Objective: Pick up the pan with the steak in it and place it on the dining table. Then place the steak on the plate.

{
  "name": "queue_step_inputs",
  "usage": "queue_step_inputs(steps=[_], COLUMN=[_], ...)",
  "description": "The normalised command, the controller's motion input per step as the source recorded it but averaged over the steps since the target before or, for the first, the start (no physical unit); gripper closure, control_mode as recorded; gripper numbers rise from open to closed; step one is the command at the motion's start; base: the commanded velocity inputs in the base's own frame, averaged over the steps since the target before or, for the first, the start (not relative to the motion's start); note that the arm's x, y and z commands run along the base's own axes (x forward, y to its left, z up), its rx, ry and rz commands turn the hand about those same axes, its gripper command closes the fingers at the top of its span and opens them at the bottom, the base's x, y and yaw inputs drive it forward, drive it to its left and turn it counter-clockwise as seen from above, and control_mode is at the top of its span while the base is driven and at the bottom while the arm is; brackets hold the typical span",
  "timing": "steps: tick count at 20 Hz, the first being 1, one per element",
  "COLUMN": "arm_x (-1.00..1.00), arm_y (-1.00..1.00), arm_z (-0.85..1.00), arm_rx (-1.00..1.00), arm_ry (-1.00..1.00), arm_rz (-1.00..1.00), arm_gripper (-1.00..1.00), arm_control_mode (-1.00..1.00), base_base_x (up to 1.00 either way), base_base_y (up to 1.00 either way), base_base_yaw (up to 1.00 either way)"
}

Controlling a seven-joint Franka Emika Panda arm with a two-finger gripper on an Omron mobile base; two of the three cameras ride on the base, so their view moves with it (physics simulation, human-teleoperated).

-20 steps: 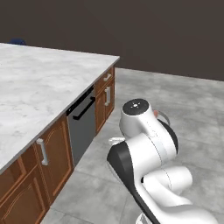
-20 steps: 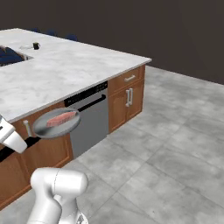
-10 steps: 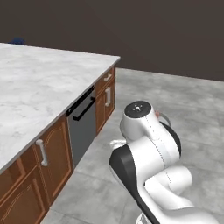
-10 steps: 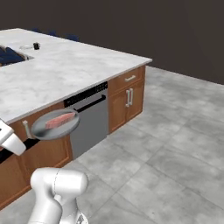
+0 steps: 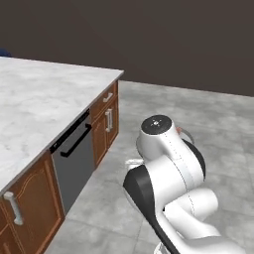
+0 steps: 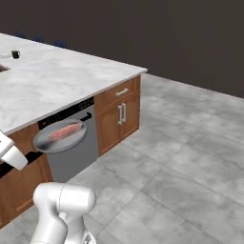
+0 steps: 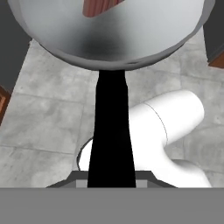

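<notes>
While the pan (image 6: 61, 137) hangs in the air in front of the dark dishwasher (image 6: 71, 138), the steak (image 6: 65, 132) lies flat inside its round grey bowl. In the hand view, the pan's (image 7: 109, 30) long black handle runs straight down to the gripper (image 7: 111, 177), which is clamped tight on it. Only 1 red corner of the steak (image 7: 98, 6) peeks in at the top there. Behind the pan stands the kitchen counter (image 6: 57, 78) with its white marble top and brown cupboards (image 6: 119, 114). A small dark cup (image 6: 15, 54) sits far back on the counter. Grey floor tiles (image 6: 181, 157) lie below.
</notes>
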Motion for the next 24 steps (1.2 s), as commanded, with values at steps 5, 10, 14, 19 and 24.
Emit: queue_step_inputs(steps=[5, 10, 14, 19, 24], arm_x=[0.00, 0.00, 0.00, 0.00, 0.00], arm_y=[0.00, 0.00, 0.00, 0.00, 0.00], arm_z=[0.00, 0.00, 0.00, 0.00, 0.00], arm_rx=[0.00, 0.00, 0.00, 0.00, 0.00], arm_ry=[0.00, 0.00, 0.00, 0.00, 0.00], arm_rz=[0.00, 0.00, 0.00, 0.00, 0.00], arm_gripper=[1.00, 1.00, 1.00, 1.00, 1.00], arm_control_mode=[1.00, 1.00, 1.00, 1.00, 1.00], base_base_x=[0.77, 0.89, 0.99, 1.00, 1.00], base_base_y=[-0.67, -0.62, -0.57, -0.55, -0.55], base_base_yaw=[-0.12, -0.11, -0.09, -0.08, -0.08])
